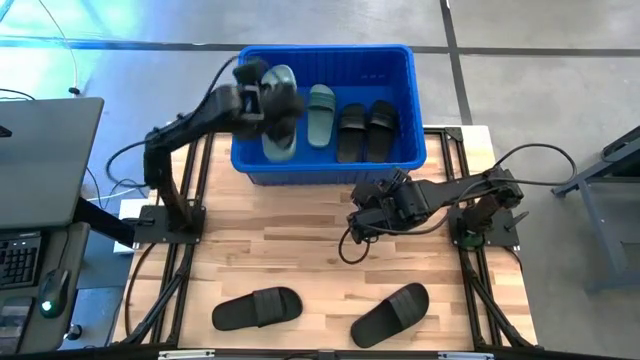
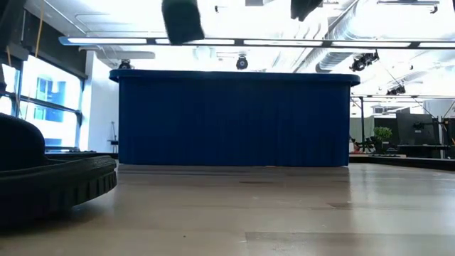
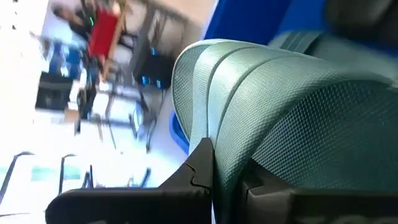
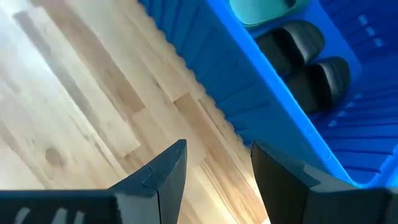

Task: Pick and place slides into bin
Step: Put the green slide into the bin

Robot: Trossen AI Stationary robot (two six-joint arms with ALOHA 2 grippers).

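A sage green slide (image 1: 282,125) is in my left gripper (image 1: 268,102), which is shut on it over the left part of the blue bin (image 1: 400,60). Inside the bin lie another green slide (image 1: 320,114) and two black slides (image 1: 351,131) (image 1: 382,127). Two more black slides (image 1: 257,308) (image 1: 390,313) lie sole down on the table near its front edge. My right gripper (image 1: 362,222) is open and empty over the table, just in front of the bin's near wall (image 4: 249,93). My left gripper pinches the strap of the green slide between its two fingers (image 3: 200,167). The fingers come at it from the table's left and lie across the slide. The slide sits over the bin's left part; whether it is clear of the bin's floor I cannot tell.
The bin stands at the table's far edge, its wall filling the low view (image 2: 234,121). One black slide (image 2: 50,181) looms close at the low view's left. Bare wood (image 1: 300,250) lies between the bin and the two front slides. A desk with a keyboard (image 1: 20,260) stands left of the table.
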